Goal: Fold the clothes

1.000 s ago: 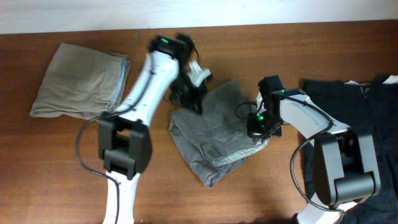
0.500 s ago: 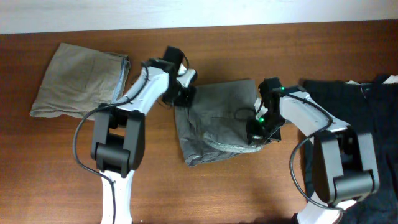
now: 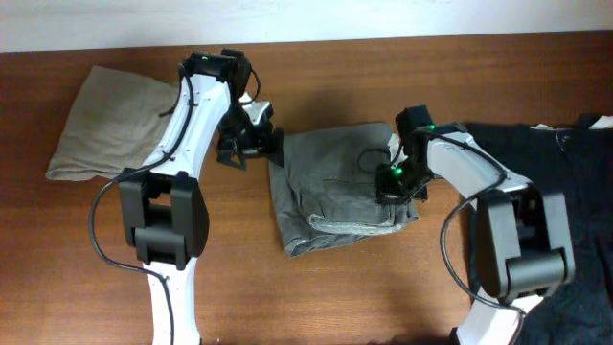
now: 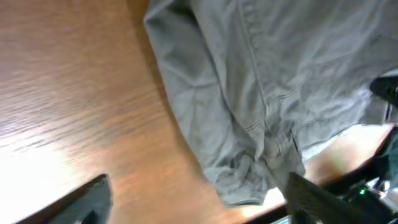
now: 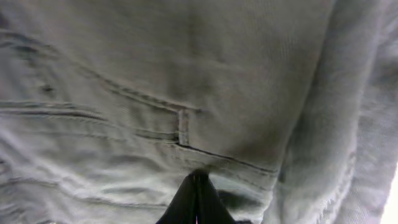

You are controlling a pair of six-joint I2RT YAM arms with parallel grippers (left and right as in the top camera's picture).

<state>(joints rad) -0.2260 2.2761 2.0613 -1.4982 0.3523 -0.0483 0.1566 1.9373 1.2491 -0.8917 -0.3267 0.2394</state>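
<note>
The grey shorts (image 3: 335, 187) lie folded and wrinkled at the table's middle, filling the upper right of the left wrist view (image 4: 267, 81). My left gripper (image 3: 257, 144) hovers just off their left edge, open; its fingers (image 4: 87, 199) frame bare wood and a cloth corner, holding nothing. My right gripper (image 3: 396, 182) is shut on the shorts' right side. Its joined fingertips (image 5: 196, 186) press into the grey fabric (image 5: 186, 81) below a seam, and no cloth shows between them. A khaki garment (image 3: 110, 125) lies far left, a black one (image 3: 556, 182) far right.
The wooden table (image 3: 383, 287) shows bare wood in front of the shorts and between them and the khaki garment. A pale wall strip (image 3: 306, 19) runs along the back edge. The black garment reaches the right edge of the overhead view.
My left gripper, shut on the grey shorts' edge a second ago, carried it over, then opened, let go and drew back to the left. The shorts now lie flatter. My right gripper stayed put.
</note>
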